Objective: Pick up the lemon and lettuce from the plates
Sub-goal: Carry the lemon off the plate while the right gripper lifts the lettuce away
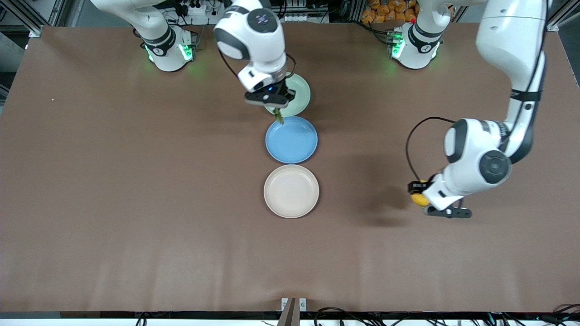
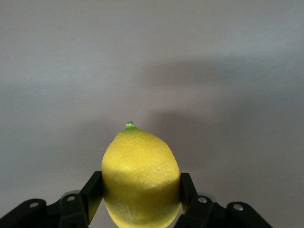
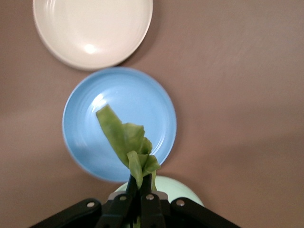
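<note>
Brown table (image 1: pixel 136 181), both items airborne. My left gripper (image 2: pixel 141 202) clamps the lemon (image 2: pixel 141 178) over bare table; right gripper (image 3: pixel 140 190) pinches the lettuce (image 3: pixel 126 142) above the mint plate (image 1: pixel 301 95) and blue dish (image 1: pixel 291 139). Risk: thin leaf pinch slips out.

A round blue dish (image 1: pixel 291 139) is set on the brown table (image 1: pixel 136 203), with nothing lying in it.

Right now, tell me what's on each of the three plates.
Nothing shows on the cream plate or blue plate. The right gripper holds the lettuce above the mint plate and hides part of it. The left gripper holds the lemon over bare table.
</note>
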Action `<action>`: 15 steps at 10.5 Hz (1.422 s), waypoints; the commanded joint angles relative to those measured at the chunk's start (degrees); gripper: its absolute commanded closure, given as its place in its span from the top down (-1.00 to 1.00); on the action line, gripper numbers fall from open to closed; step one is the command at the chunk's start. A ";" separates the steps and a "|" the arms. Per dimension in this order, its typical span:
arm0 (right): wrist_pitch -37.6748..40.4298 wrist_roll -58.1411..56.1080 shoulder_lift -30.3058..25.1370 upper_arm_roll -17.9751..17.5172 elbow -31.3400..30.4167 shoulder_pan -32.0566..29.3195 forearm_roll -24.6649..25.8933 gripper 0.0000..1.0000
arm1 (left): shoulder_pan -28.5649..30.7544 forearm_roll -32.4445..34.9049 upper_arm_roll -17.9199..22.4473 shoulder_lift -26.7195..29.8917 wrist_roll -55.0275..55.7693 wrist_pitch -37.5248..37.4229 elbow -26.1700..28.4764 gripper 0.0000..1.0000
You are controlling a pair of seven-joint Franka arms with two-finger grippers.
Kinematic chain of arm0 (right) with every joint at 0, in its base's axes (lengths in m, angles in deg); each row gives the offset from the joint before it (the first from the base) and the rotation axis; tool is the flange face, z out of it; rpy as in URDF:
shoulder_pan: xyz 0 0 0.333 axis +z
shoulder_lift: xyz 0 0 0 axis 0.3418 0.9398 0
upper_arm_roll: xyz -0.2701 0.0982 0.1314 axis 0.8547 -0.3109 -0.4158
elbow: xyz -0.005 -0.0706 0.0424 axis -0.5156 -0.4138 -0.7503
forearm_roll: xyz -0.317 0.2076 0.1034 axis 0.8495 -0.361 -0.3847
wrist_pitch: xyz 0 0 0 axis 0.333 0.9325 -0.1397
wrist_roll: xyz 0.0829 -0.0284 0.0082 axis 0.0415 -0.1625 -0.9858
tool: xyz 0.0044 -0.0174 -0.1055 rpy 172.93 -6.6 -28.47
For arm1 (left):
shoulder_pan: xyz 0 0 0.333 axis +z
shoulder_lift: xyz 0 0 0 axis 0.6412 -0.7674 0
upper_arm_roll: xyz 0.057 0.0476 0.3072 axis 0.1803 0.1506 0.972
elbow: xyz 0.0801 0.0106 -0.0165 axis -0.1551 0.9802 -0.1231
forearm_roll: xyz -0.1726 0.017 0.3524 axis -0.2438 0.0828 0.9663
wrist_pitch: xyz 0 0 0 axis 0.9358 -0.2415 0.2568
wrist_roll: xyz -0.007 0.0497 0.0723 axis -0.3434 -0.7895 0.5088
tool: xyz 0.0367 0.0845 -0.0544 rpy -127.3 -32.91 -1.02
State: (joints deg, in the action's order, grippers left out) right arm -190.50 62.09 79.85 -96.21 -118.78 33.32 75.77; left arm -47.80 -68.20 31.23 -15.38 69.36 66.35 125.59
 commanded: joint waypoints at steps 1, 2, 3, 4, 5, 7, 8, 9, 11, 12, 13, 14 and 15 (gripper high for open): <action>2.35 -12.15 -2.11 5.44 -0.02 -4.53 -4.42 -1.00 | 3.07 0.52 -0.50 -1.26 -3.41 -1.33 1.08 -1.00; 2.79 -16.54 -2.11 8.60 0.07 -5.06 -4.69 -1.00 | 3.52 0.52 -0.50 -1.70 -3.42 -1.33 0.99 -1.00; 2.88 -21.20 -2.03 12.11 -0.02 -5.68 -4.69 -1.00 | 4.04 0.52 -0.59 -2.23 -3.42 -1.33 0.99 -0.18; 2.80 -26.12 -1.76 15.28 -0.02 -6.46 -4.69 -1.00 | 4.40 0.52 -0.59 -2.41 -3.50 -1.33 0.99 0.98; 2.89 -31.04 -1.50 18.96 -0.02 -7.08 -4.69 -1.00 | 4.49 0.52 -0.50 -2.32 -3.42 -1.33 0.99 1.00; 2.71 -39.93 -0.36 26.70 -0.19 -7.09 -4.60 -1.00 | 5.45 0.52 -0.50 -1.45 -3.42 -1.41 0.82 1.00; 2.19 -43.10 0.69 30.48 -0.02 -7.00 -4.51 -1.00 | 5.54 0.52 -0.50 -0.49 -3.42 -1.50 0.82 1.00; 1.23 -46.09 2.00 33.82 -0.02 -6.83 -4.34 -1.00 | 5.54 0.52 -0.50 0.83 -3.24 -2.20 0.56 1.00; -1.93 -50.32 4.64 38.93 -0.02 -6.74 -4.34 -1.00 | 5.46 0.52 -0.50 5.74 -2.54 -5.35 0.03 1.00; -4.04 -51.99 5.96 41.13 -0.02 -6.82 -4.25 -1.00 | 5.37 0.52 -0.59 8.55 -2.54 -6.59 0.03 1.00; -6.84 -53.84 7.63 43.32 -0.02 -6.82 -4.51 -1.00 | 5.45 0.52 -0.85 11.01 -2.45 -6.86 0.03 1.00; -8.61 -54.20 9.04 44.04 -0.02 -6.82 -4.43 -1.00 | 5.63 0.52 -1.02 13.73 -2.54 -7.04 0.03 1.00; -9.32 -54.29 10.09 44.75 0.07 -6.82 -4.34 -1.00 | 5.02 0.43 -0.68 15.33 -2.36 -8.78 -0.06 1.00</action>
State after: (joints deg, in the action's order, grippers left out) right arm -197.54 9.28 87.55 -53.08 -119.08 25.99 72.40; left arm -42.73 -68.20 30.84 -5.36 66.81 60.28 124.08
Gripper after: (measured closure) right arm 0.956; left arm 0.000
